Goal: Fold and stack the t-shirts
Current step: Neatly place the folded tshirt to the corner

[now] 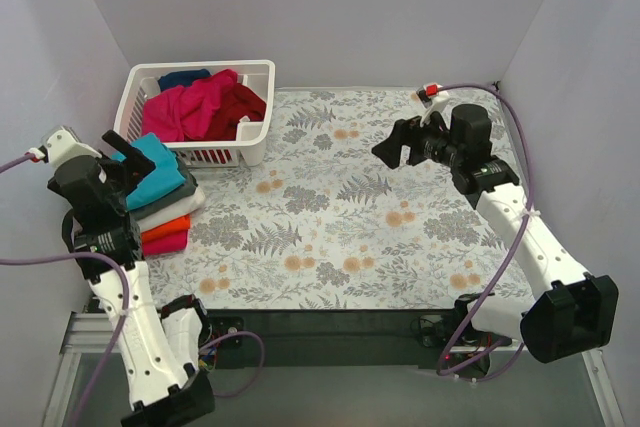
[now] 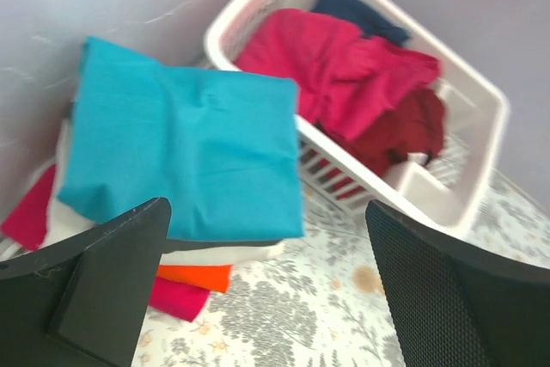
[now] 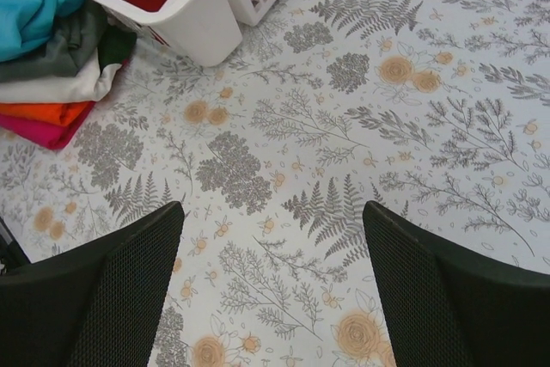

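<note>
A folded teal t-shirt (image 1: 157, 169) tops a stack at the left, over grey, white, orange (image 1: 165, 226) and magenta (image 1: 166, 243) folded shirts. The same stack shows in the left wrist view (image 2: 185, 148) and the right wrist view (image 3: 47, 66). Loose magenta (image 1: 190, 105), dark red (image 1: 242, 107) and navy (image 1: 183, 78) shirts lie in the white basket (image 1: 258, 137). My left gripper (image 1: 128, 159) is open and empty, held above the stack's left side. My right gripper (image 1: 400, 142) is open and empty, raised above the back right of the table.
The table has a floral cloth (image 1: 350, 217). White walls close in the left, back and right. The basket stands at the back left, right behind the stack. The black front edge (image 1: 330, 322) lies between the arm bases.
</note>
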Available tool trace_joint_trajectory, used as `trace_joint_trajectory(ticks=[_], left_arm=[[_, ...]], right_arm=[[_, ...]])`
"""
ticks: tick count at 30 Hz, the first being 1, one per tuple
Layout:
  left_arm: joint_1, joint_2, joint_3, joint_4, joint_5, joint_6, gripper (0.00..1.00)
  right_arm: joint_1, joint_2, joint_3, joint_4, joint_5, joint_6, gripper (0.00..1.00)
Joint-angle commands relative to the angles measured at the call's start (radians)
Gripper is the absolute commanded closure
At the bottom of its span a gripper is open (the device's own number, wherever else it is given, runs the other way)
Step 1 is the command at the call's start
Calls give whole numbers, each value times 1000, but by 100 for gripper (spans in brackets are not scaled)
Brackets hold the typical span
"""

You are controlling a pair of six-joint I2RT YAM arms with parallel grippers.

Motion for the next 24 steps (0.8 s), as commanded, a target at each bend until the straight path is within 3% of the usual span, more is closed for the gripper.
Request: trace_joint_trajectory(ticks=[1,8,24], left_arm=[[-5,-78,-38,81,245,-9,12],[-4,-142,-112,186,403,-83,16],[-5,-149,-223,319,575,-71,14]], right_arm=[[-2,-49,-31,-21,47,-13,23],[-4,-144,-100,-100,163,-37,21],[-4,-243,-153,-205,334,-40,20]])
